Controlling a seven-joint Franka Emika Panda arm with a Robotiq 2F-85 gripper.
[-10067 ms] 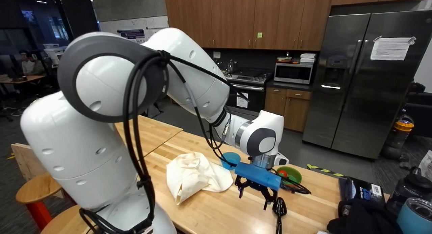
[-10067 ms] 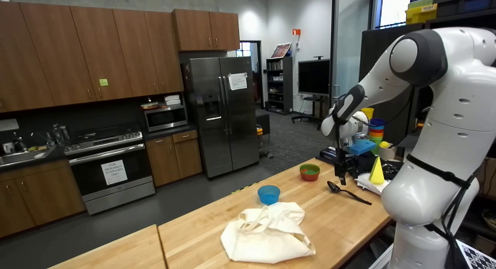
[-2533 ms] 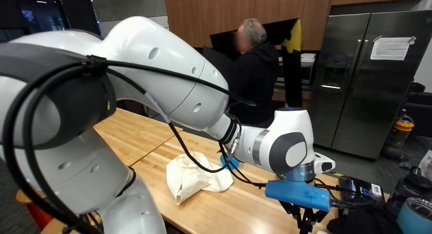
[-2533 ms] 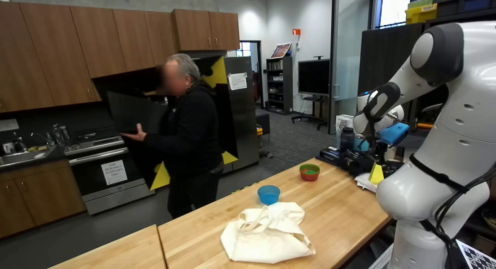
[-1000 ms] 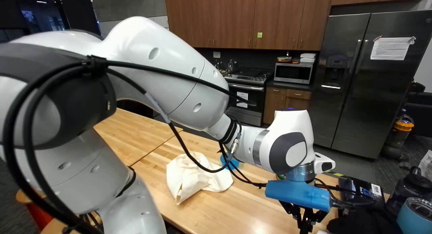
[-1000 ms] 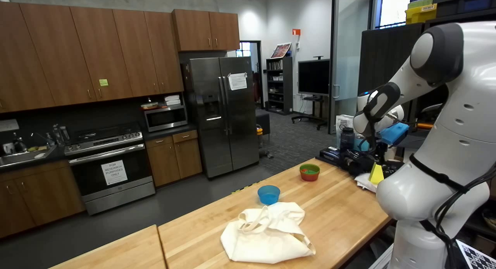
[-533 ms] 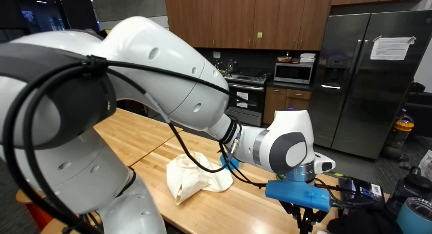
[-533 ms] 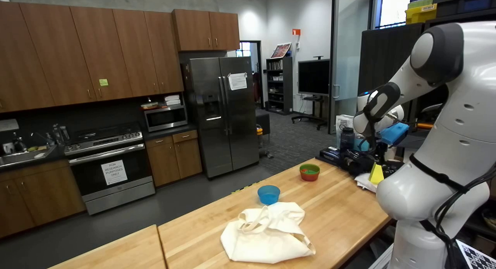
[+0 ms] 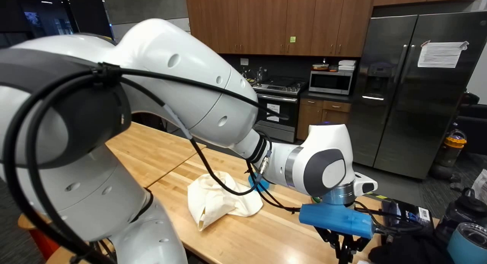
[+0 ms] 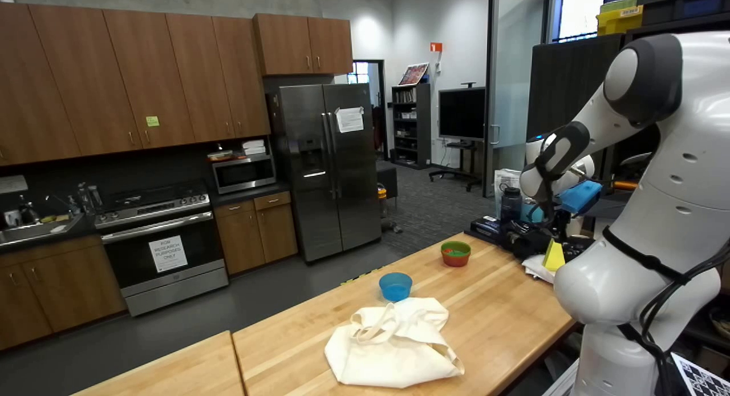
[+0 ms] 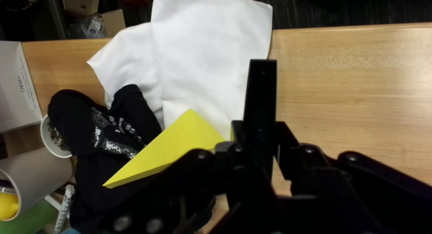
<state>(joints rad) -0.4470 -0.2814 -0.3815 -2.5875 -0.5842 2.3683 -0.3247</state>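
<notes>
My gripper [image 11: 258,133] is shut, low at the right in an exterior view [image 9: 344,254]. Between its fingers, in the wrist view, stands a flat black bar [image 11: 260,89]. This looks like the handle of the black slotted spoon that lay on the table earlier; its head is hidden. Close by the left side of the jaws is a yellow wedge [image 11: 175,143], partly covered by the gripper. The wedge [image 10: 553,256] rests near a white cloth [image 11: 209,55] that overhangs the table edge. Whether gripper and wedge touch, I cannot tell.
Black fabric [image 11: 131,116], a small white pot [image 11: 54,139] and a cup with a yellow ball [image 11: 37,180] crowd the wrist view's left. Along the wooden table [image 10: 490,304] sit a cream bag [image 10: 393,350], a blue bowl [image 10: 395,287] and a red-green bowl [image 10: 456,256].
Over the last second the arm holds still. Compared with ten seconds ago, the spoon is off the tabletop, the jaws have closed and the arm is over the cluttered end. A passer-by has left.
</notes>
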